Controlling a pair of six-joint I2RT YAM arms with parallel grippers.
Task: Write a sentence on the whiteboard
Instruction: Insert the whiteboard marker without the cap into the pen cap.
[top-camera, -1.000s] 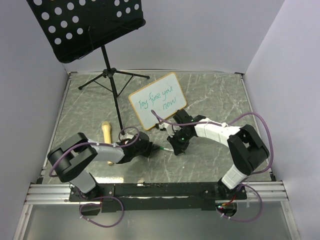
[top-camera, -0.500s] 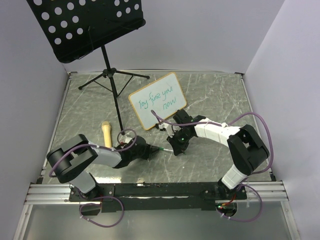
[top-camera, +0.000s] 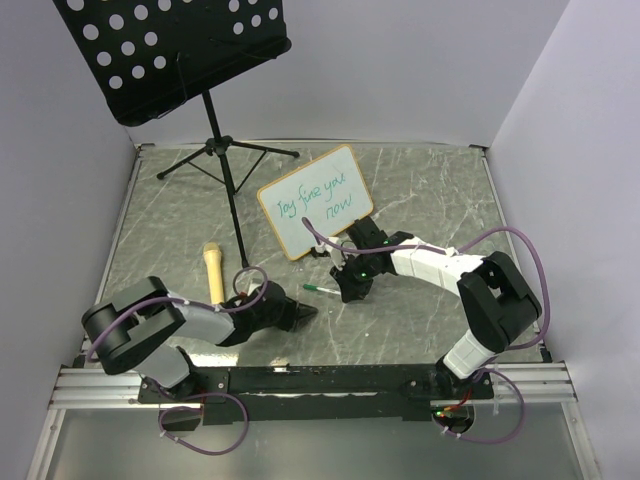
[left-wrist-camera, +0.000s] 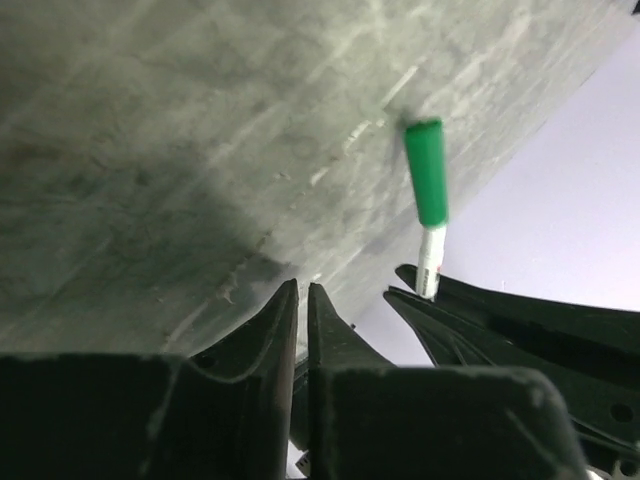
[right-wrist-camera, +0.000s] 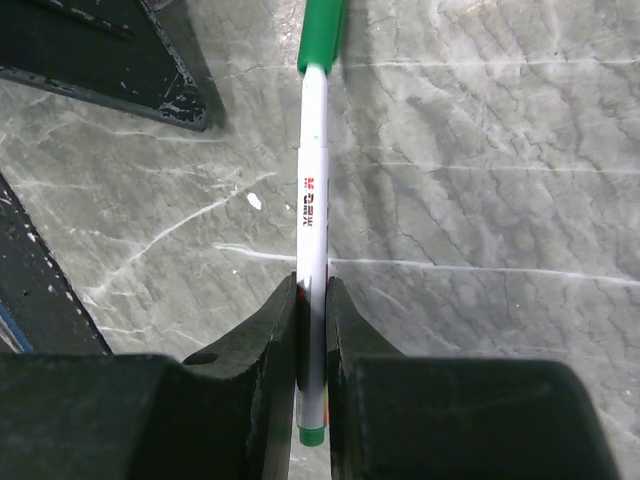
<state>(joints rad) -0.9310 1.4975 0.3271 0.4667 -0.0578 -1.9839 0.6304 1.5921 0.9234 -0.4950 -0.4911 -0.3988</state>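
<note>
Right gripper (right-wrist-camera: 312, 290): clamped on marker (right-wrist-camera: 312, 200), near its tail
Left gripper (left-wrist-camera: 303, 295): fingers together, empty
Whiteboard (top-camera: 315, 200): at 11 o'clock from right gripper
Risk: marker may be pivoted in end grip; cap (right-wrist-camera: 322, 35) fitted, no ink laid

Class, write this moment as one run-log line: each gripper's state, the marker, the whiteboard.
left gripper: shut, empty | right gripper: shut on marker | marker: green cap on | whiteboard: green writing present

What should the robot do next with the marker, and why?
Probably the right gripper should lower the marker onto the table and let go. The whiteboard already carries written words, the green cap is on, and the left gripper is shut on nothing.
</note>
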